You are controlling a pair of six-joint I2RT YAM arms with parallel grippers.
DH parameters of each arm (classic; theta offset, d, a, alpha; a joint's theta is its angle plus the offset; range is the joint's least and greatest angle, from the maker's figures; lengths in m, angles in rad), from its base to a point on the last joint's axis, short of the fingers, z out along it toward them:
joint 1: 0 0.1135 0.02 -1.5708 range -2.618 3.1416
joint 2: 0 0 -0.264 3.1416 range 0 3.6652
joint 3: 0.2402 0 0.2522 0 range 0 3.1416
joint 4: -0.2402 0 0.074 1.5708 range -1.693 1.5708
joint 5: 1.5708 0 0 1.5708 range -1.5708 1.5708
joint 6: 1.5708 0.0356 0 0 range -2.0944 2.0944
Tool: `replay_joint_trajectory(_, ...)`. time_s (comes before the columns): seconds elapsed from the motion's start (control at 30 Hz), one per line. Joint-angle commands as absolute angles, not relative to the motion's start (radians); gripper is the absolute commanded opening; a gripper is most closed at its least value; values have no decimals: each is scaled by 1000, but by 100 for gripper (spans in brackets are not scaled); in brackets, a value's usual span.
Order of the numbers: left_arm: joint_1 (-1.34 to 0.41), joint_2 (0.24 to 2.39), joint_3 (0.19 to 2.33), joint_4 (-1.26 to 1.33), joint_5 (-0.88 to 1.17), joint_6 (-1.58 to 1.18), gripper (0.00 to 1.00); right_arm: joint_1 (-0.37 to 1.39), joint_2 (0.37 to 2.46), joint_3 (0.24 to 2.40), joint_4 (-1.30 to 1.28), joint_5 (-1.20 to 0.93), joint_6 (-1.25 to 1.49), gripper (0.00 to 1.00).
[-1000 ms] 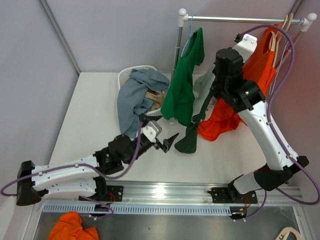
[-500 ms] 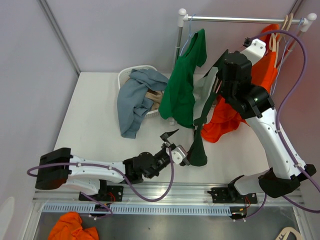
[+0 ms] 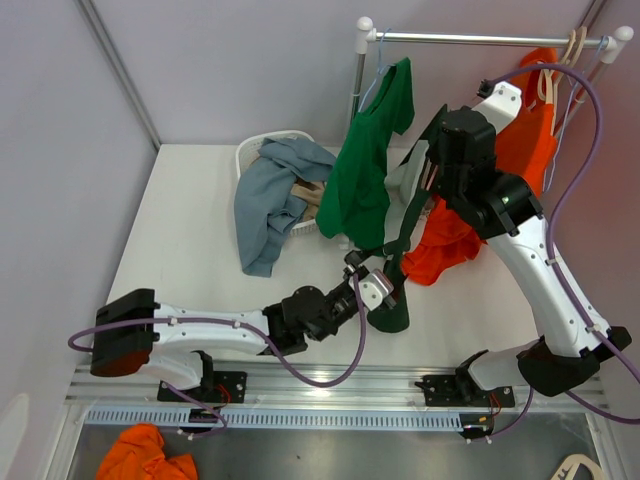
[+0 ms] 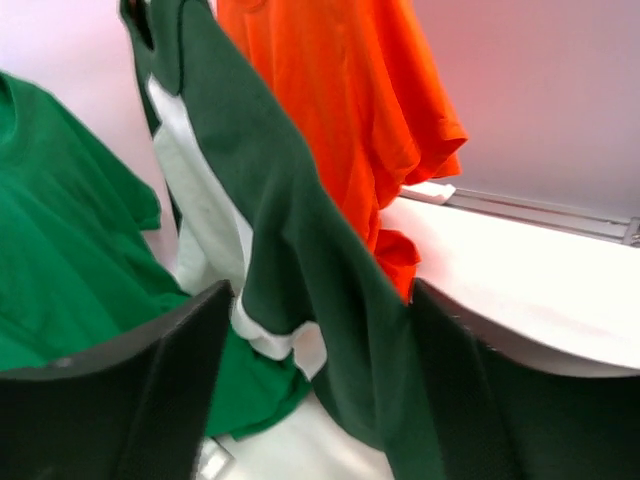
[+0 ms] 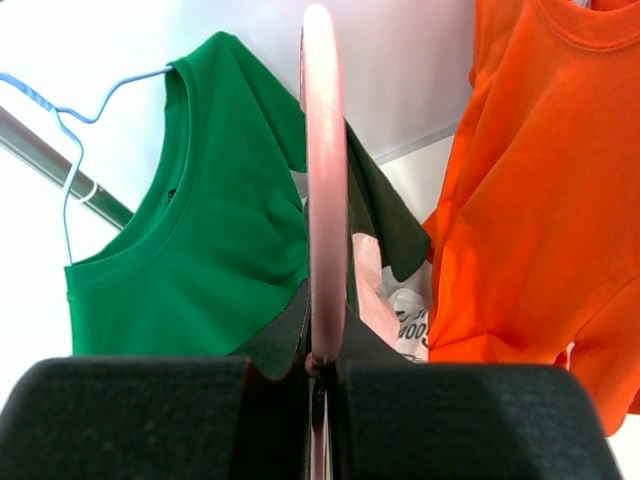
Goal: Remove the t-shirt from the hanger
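A dark green and white t-shirt (image 3: 404,222) hangs from a pink hanger (image 5: 324,180). My right gripper (image 5: 322,365) is shut on that hanger and holds it up in front of the clothes rail, at the right gripper (image 3: 442,160) in the top view. The shirt's lower end (image 3: 392,308) trails down to the table. My left gripper (image 3: 377,281) is at that lower end. In the left wrist view the dark green t-shirt (image 4: 300,250) runs between the two black fingers (image 4: 150,400). The left gripper (image 4: 315,385) stands open around the fabric.
A bright green t-shirt (image 3: 368,170) hangs on a blue wire hanger from the rail (image 3: 480,40). An orange t-shirt (image 3: 522,115) hangs behind my right arm. A white basket (image 3: 252,152) with blue-grey cloth (image 3: 265,200) stands at the back left. Orange cloth (image 3: 150,450) lies below the table's front edge.
My left arm has swung right and forward to the dark green shirt's lower end, and its jaws have narrowed around the fabric. The right arm has held the hanger at about the same height.
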State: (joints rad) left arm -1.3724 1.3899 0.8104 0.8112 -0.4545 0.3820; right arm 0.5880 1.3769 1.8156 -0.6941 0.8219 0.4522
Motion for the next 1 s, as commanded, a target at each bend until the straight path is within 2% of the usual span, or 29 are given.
replay_joint_trajectory(0.0,-1355,1407,865,779,-377,313,64,598,1344,1825,-615,825,477,0)
replay_joint_trajectory(0.03,-1353,1405,864,776,-377,310,50,598,1344,1827,-612,822,476,0)
replay_joint_trajectory(0.07,-1353,1404,862,772,-377,305,47,600,1344,1827,-608,821,468,0)
replay_joint_trajectory(0.1,-1353,1399,858,761,-374,301,47,600,1345,1827,-601,816,466,0)
replay_joint_trajectory(0.23,-1353,1393,865,697,-365,261,60,603,1354,1845,-594,808,454,0)
replay_joint_trajectory(0.4,-1353,1408,850,690,-367,227,56,609,1371,1876,-595,802,449,0)
replay_joint_trajectory(0.5,-1353,1410,854,683,-361,224,20,620,1370,1882,-595,804,445,0)
replay_joint_trajectory(0.53,-1353,1405,854,678,-357,222,1,621,1371,1884,-597,805,443,0)
replay_joint_trajectory(0.77,-1359,1352,877,594,-296,209,1,626,1374,1907,-566,834,376,0)
replay_joint_trajectory(0.97,-1423,1172,833,503,-247,88,1,608,1449,1939,-520,901,284,0)
